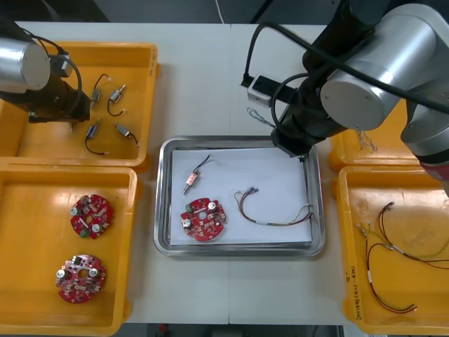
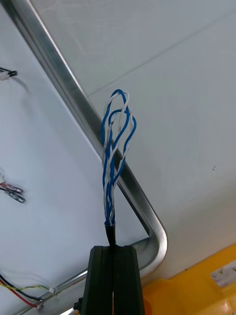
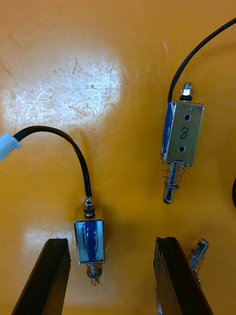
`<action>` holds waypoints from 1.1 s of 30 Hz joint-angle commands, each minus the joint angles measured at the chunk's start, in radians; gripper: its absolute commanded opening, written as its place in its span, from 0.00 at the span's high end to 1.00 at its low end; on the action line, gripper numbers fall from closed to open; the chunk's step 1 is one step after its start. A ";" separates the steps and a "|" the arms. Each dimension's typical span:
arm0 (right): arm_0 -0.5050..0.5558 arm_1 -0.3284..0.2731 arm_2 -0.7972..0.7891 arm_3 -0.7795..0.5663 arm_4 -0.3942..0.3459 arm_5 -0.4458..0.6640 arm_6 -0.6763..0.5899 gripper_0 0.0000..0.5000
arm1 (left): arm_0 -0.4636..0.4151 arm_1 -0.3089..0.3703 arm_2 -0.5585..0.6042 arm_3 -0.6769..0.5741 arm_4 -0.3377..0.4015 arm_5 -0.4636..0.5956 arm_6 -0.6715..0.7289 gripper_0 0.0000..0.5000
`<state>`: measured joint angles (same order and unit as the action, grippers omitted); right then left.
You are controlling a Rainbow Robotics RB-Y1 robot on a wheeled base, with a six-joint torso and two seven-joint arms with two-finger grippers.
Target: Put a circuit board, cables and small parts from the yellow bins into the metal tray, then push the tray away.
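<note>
Twisted blue and white cable (image 2: 115, 147) pinched in right gripper (image 2: 113, 251) over metal tray's (image 2: 73, 93) far-right corner; left gripper (image 3: 113, 240), fingers spread, straddles small metal part (image 3: 89, 241).

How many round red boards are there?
3. One board lies in the near left bin, a second nearer in it, a third in the tray. The left arm covers part of the far left bin, so more may be hidden.
</note>
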<state>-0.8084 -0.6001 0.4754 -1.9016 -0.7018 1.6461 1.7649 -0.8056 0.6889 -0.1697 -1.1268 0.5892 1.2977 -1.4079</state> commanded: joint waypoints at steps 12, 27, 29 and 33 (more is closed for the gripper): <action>0.003 0.011 0.169 0.105 0.032 -0.147 0.378 1.00 | 0.028 0.040 -0.077 0.012 -0.026 -0.097 -0.102 0.00; 0.003 0.002 0.290 0.180 0.085 -0.227 0.413 0.81 | 0.031 0.040 -0.086 0.012 -0.009 -0.101 -0.103 1.00; 0.003 0.002 0.290 0.180 0.074 -0.212 0.413 0.62 | 0.031 0.040 -0.086 0.012 -0.009 -0.101 -0.102 1.00; 0.003 0.000 0.290 0.180 0.048 -0.195 0.410 0.12 | 0.031 0.040 -0.085 0.012 -0.008 -0.100 -0.103 1.00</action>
<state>-0.8075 -0.5996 0.7580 -1.7106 -0.6340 1.4378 2.1514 -0.7912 0.6898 -0.2373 -1.1128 0.5706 1.2054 -1.4079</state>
